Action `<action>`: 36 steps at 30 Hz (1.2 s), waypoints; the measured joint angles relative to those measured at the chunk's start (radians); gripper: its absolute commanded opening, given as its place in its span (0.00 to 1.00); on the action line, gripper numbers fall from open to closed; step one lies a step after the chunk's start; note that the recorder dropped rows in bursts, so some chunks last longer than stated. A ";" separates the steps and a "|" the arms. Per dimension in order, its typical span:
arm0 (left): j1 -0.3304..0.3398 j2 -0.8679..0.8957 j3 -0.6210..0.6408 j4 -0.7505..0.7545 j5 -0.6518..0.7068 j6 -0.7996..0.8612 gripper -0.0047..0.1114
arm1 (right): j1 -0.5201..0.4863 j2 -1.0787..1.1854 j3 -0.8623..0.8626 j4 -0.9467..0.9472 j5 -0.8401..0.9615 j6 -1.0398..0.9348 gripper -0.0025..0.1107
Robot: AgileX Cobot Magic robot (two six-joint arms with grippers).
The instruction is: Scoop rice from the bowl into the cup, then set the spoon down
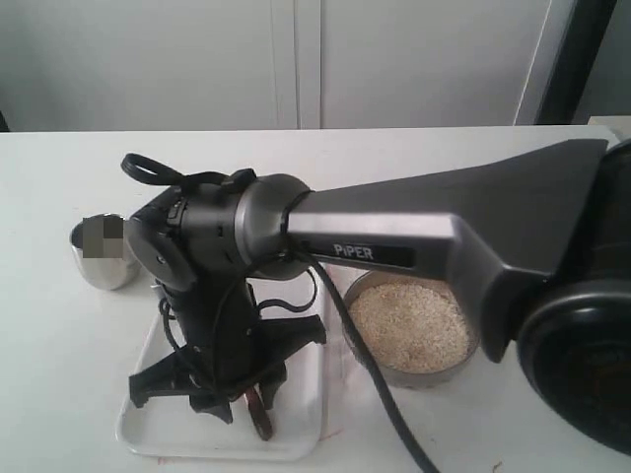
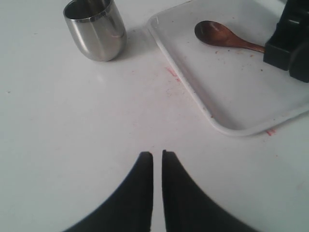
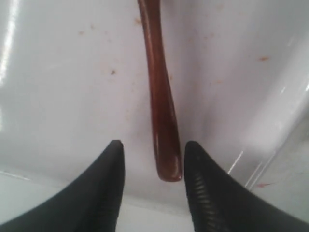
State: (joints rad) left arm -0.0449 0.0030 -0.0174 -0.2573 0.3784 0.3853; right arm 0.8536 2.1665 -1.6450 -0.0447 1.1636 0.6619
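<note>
The spoon [image 3: 160,101] lies flat in the white tray [image 3: 67,96], its oval head [image 2: 212,33] pointing toward the cup [image 2: 95,29]. My right gripper [image 3: 152,144] hangs low over the tray, open, with the end of the handle between its fingers; there is a clear gap on one side and the handle is close to the other finger. In the exterior view this gripper [image 1: 242,399] reaches across to the left over the tray [image 1: 143,429]. The bowl [image 1: 439,376] holds rice [image 1: 409,323] on the right. My left gripper [image 2: 157,153] is slightly open and empty above bare table.
The cup [image 1: 102,253] stands upright just beyond the tray's far left corner. The right arm's long grey link spans the scene above the bowl, with a black cable hanging beside it. A few crumbs and reddish marks dot the tray and table.
</note>
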 measured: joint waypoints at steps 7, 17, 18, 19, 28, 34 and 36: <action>0.000 0.000 0.000 0.000 0.000 0.000 0.16 | 0.000 -0.111 -0.015 -0.028 -0.121 0.000 0.21; 0.000 0.000 0.000 0.000 0.000 0.000 0.16 | 0.000 -0.322 -0.016 -0.149 -0.241 -0.016 0.02; 0.000 0.000 0.000 0.000 0.000 0.000 0.16 | 0.000 -0.345 -0.016 -0.164 -0.246 -0.020 0.02; 0.000 0.000 0.000 0.000 0.000 0.000 0.16 | 0.000 -0.368 -0.016 -0.178 -0.248 -0.025 0.02; 0.000 0.000 0.000 0.000 0.000 0.000 0.16 | 0.032 -0.559 -0.016 -0.237 -0.293 -0.154 0.02; 0.000 0.000 0.000 0.000 0.000 0.000 0.16 | 0.094 -0.673 -0.016 -0.255 -0.322 -0.183 0.02; 0.000 0.000 0.000 0.000 0.000 0.000 0.16 | 0.112 -0.708 -0.016 -0.259 -0.329 -0.196 0.02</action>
State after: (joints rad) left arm -0.0449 0.0030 -0.0174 -0.2573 0.3784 0.3853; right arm 0.9655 1.4589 -1.6610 -0.3041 0.8344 0.4659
